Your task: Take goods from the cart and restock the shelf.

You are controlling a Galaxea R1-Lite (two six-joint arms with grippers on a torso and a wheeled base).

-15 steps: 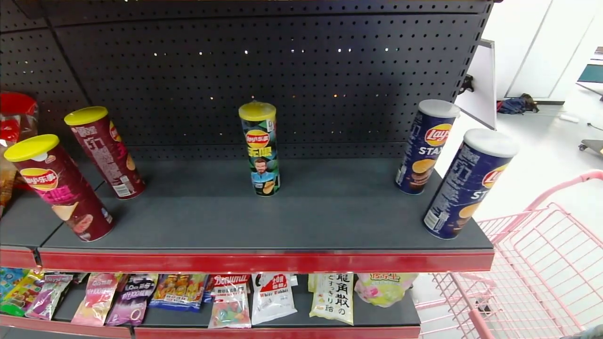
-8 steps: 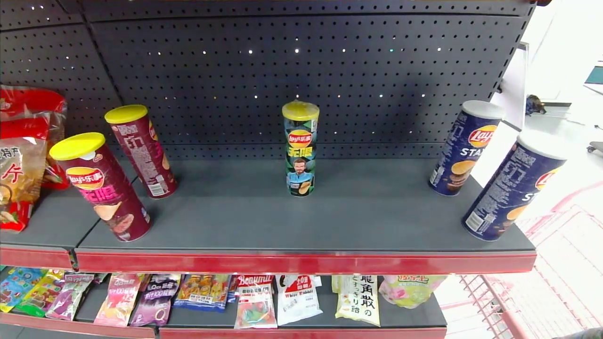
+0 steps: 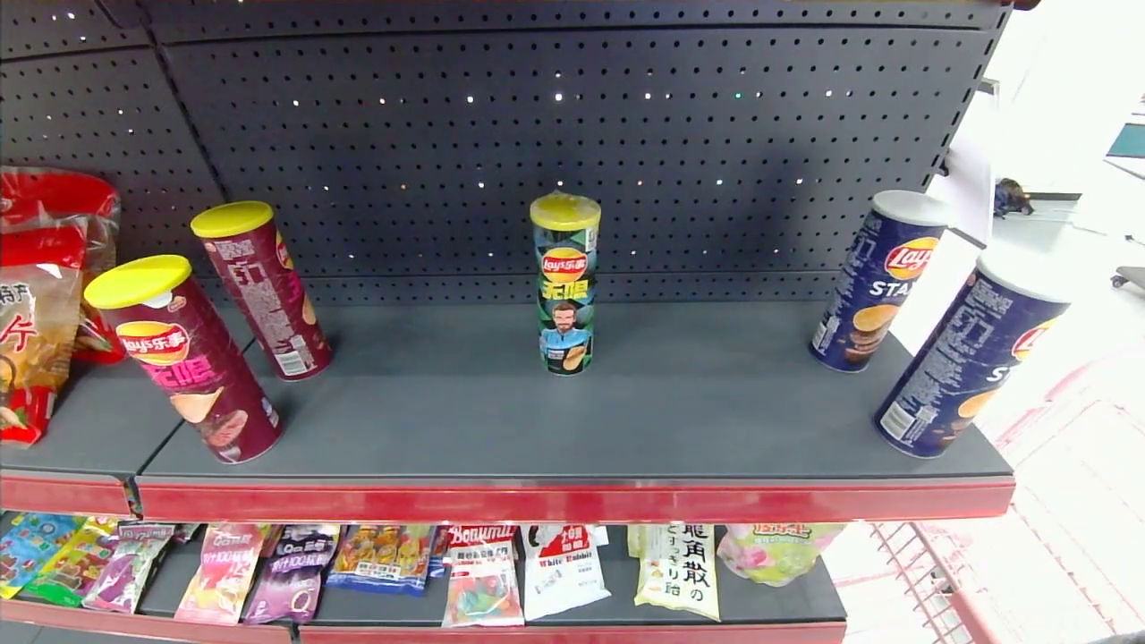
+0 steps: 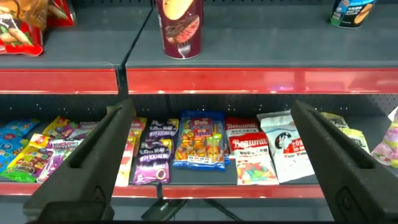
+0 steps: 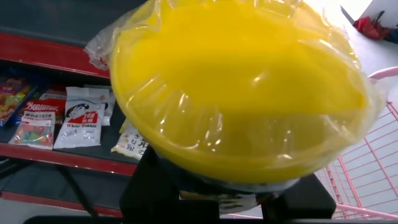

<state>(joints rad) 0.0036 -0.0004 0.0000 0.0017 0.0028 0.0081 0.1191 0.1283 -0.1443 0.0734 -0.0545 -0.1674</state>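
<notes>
Yellow-lidded can [image 5: 239, 93] sits clamped in the right gripper [image 5: 227, 190], near the cart [image 3: 939, 590]; left gripper [image 4: 211, 124] gapes wide, empty. Risk: a tilted release on the shelf [image 3: 572, 420] would topple it against the green can [image 3: 564, 284].

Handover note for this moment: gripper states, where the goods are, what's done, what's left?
Left gripper: open, empty, facing the snack bags on the lower level.
Right gripper: shut on a yellow-lid can.
Shelf: two maroon cans left, a green can middle, two blue cans right, all standing. Cart at the shelf's right end.
Done: one can picked.
Left: set it on the shelf, probably in a gap beside the green can. Cart contents cannot be seen.
</notes>
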